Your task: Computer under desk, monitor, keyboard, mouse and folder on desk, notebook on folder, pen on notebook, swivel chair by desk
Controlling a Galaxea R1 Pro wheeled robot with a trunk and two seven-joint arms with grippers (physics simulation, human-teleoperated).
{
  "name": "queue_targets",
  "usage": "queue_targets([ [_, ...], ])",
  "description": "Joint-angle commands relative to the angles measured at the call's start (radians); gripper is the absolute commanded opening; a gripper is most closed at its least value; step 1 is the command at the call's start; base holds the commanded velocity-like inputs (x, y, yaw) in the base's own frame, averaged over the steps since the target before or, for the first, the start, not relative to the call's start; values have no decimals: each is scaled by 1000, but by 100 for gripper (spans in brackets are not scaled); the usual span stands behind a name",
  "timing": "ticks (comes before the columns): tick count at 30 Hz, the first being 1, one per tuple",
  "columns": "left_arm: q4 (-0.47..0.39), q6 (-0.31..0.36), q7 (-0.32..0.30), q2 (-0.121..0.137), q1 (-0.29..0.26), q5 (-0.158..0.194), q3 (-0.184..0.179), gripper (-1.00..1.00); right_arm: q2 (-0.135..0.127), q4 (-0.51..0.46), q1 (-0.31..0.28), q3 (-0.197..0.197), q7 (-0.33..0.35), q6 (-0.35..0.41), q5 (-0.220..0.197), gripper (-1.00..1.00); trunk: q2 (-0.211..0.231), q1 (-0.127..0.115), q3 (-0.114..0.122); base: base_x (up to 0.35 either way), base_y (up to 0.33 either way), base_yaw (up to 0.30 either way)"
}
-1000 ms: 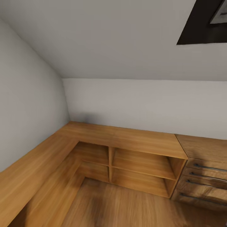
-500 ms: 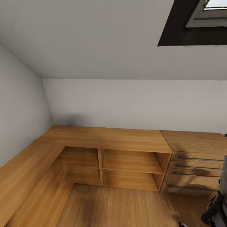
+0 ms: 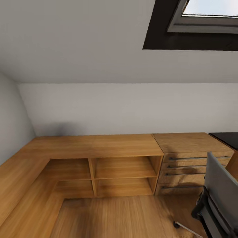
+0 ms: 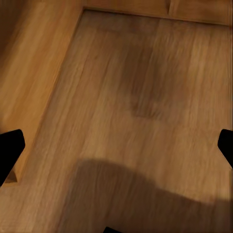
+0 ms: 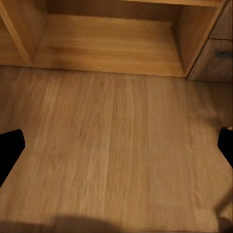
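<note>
The left tool (image 4: 116,145) and the right tool (image 5: 116,145) both hang released over the light wood floor (image 3: 125,215), fingertips wide apart, grasping nothing. At the near right stands the swivel chair (image 3: 219,195), with grey back, dark armrest and castor. Behind it, a black table (image 3: 228,138) corner touches the drawer unit (image 3: 188,165) beside the low shelf unit (image 3: 99,158).

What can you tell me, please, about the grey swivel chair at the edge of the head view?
The grey upholstered swivel chair is cut off by the lower right corner of the head view. Its grey backrest, one dark rounded armrest, a metal base spoke and a castor on the light wood floor show. It stands upright in front of the wooden drawer unit; the seat is hidden.
</note>
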Motion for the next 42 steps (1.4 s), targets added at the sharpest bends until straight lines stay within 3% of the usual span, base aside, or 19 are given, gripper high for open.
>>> queue_targets([
  [1,-1,-4,5,0,-1,8,-9,100,0,1,-1,6,-9,-1,3,100,-1,0,-1,0,0,-300],
  [31,-1,-4,5,0,-1,8,-9,100,0,1,-1,5,-12,5,-2,100,-1,0,-1,0,2,-300],
  [42,-1,-4,5,0,-1,8,-9,100,0,2,-1,5,-10,3,1,100,-1,0,-1,137,190,-300],
])
